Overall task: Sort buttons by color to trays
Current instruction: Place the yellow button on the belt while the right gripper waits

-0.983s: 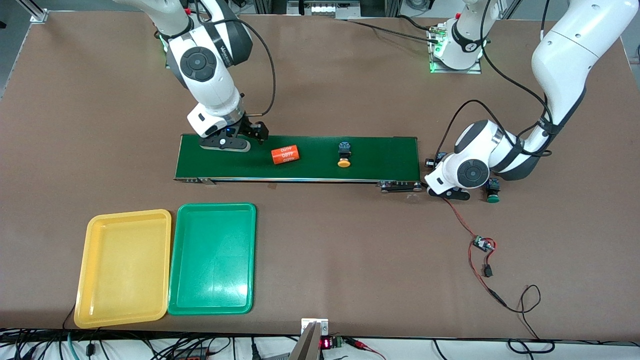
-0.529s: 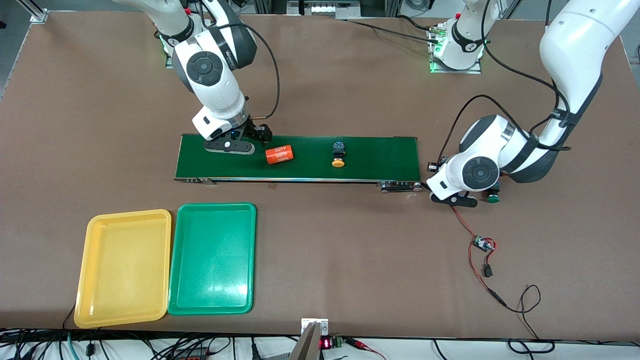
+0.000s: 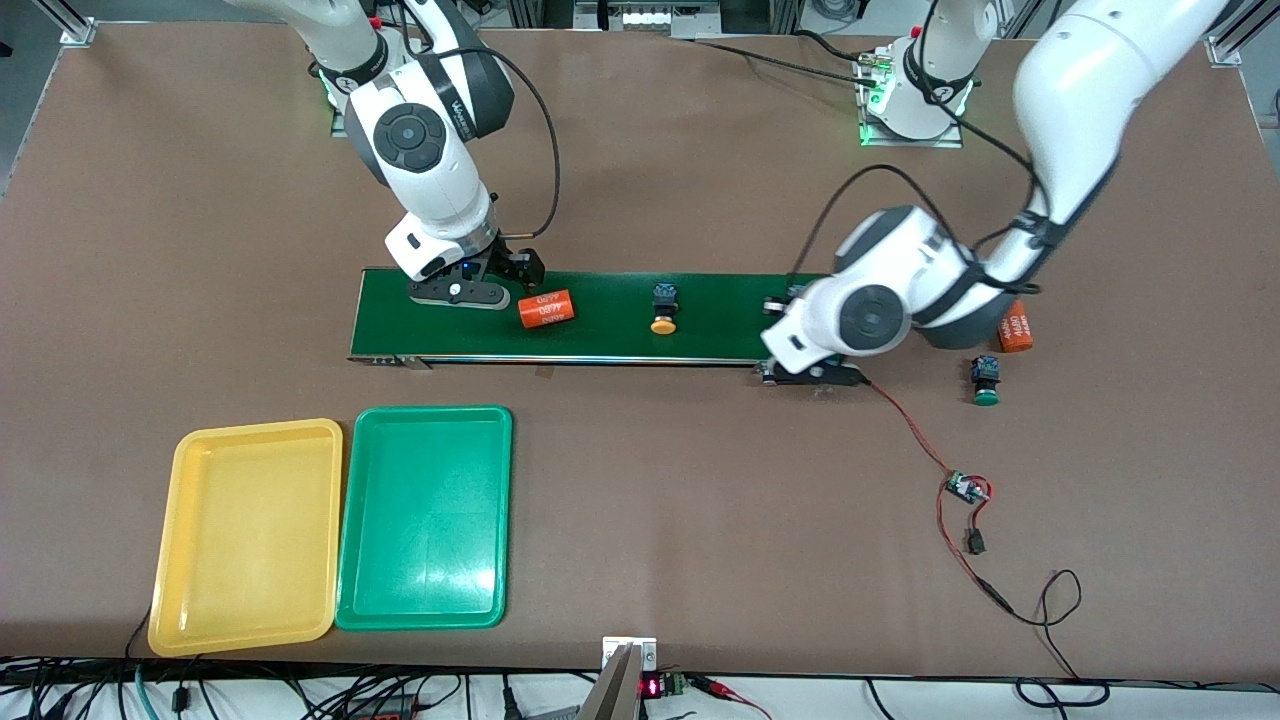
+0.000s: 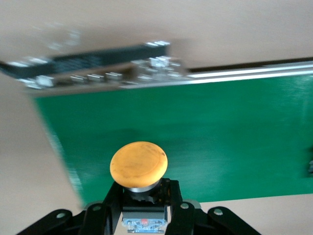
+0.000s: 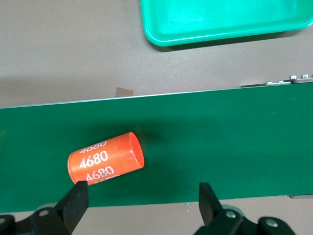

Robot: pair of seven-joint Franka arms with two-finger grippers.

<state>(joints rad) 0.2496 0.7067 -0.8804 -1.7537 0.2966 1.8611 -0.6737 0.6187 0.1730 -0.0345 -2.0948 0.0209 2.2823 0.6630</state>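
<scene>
Left gripper [image 4: 142, 208] clamped on yellow-capped button [image 4: 139, 165], cap round, scuffed, body black-and-blue, over conveyor belt [image 3: 700, 305] end. Right gripper [image 5: 142, 203] spread wide, empty, beside orange cylinder [image 5: 105, 159].

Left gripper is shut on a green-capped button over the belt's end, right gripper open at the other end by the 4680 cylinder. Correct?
Not quite: the button in the left gripper has a yellow-orange cap, as the left wrist view shows. The rest holds: it is over the end of the conveyor belt, and the right gripper is open by the 4680 cylinder.
</scene>
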